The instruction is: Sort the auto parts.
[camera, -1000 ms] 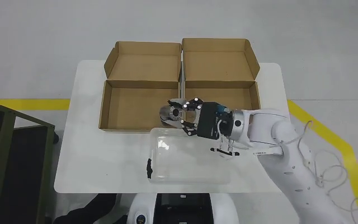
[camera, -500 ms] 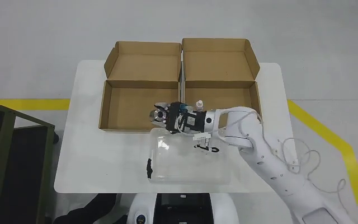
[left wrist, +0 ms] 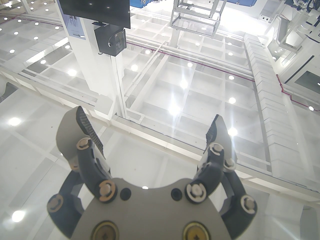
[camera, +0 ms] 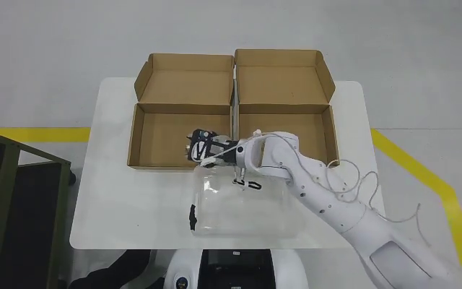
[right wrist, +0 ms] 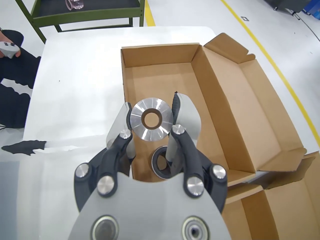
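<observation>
My right gripper [right wrist: 151,116] is shut on a shiny metal disc [right wrist: 151,123] with a centre hole, held over the near end of the left cardboard box [right wrist: 225,106]. From above, the right gripper [camera: 197,144] sits over that box [camera: 155,134] near its front right corner. A black ring part [right wrist: 160,162] lies on the box floor below the disc. My left gripper [left wrist: 150,136] is open, points up at a ceiling and holds nothing.
A second cardboard box [camera: 289,123] stands to the right of the first. A clear plastic tray [camera: 274,217] sits in front of the boxes, with a small black part [camera: 193,215] at its left edge. A green shelf [right wrist: 87,1] stands to the left of the table.
The right arm has moved left with the metal disc, from the boxes' shared wall to over the left box.
</observation>
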Tool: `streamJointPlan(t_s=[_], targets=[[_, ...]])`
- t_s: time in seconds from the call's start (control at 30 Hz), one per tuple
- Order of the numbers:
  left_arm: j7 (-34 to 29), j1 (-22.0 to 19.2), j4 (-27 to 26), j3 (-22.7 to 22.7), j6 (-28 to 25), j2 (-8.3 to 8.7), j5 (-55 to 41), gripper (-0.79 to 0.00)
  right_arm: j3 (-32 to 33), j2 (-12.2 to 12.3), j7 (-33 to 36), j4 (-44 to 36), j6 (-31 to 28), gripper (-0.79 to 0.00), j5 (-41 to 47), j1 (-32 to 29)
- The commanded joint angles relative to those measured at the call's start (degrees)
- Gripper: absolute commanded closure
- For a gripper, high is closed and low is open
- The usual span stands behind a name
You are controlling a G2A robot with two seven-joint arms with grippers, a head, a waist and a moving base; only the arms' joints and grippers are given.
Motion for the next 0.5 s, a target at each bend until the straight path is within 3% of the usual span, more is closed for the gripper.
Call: streamJointPlan(t_s=[0.0,0.47], targets=[[0.0,0.0,0.0,0.0,0.0,0.00,0.0,-0.785,-1.2,-0.8,0.6,2.0,0.4,0.000,0.1,1.2],[0.0,0.0,0.0,0.0,0.0,0.00,0.0,-0.785,-8.4,-7.3,3.7,14.0,-0.2,0.000,0.8,9.2]])
